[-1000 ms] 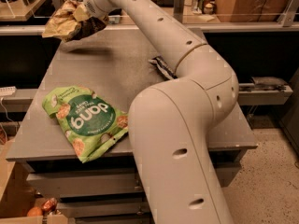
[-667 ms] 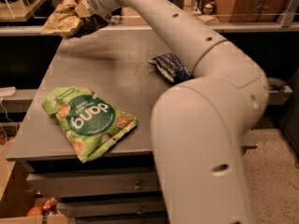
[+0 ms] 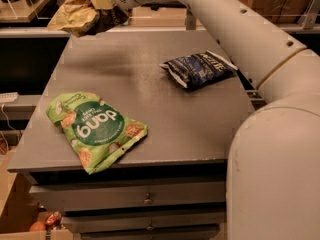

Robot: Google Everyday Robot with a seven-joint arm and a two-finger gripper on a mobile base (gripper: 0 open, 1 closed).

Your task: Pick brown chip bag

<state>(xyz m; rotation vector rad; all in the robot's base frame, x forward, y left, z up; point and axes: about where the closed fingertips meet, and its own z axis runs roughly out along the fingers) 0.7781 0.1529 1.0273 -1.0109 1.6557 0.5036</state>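
The brown chip bag (image 3: 75,15), crinkled tan-gold foil with a dark brown panel, hangs in the air above the table's far left corner. My gripper (image 3: 102,1) is shut on its top right part and holds it clear of the table top. My white arm (image 3: 235,29) reaches across from the right foreground to the bag.
A bright green "dang" bag (image 3: 92,129) lies flat on the grey table (image 3: 175,109) at the front left. A dark blue bag (image 3: 197,69) lies at the right middle. Drawers (image 3: 145,199) sit under the table's front edge. Shelving stands behind the table.
My gripper has lifted the brown chip bag higher and to the right. My arm has swung away, uncovering the dark blue bag. The green bag has not moved.
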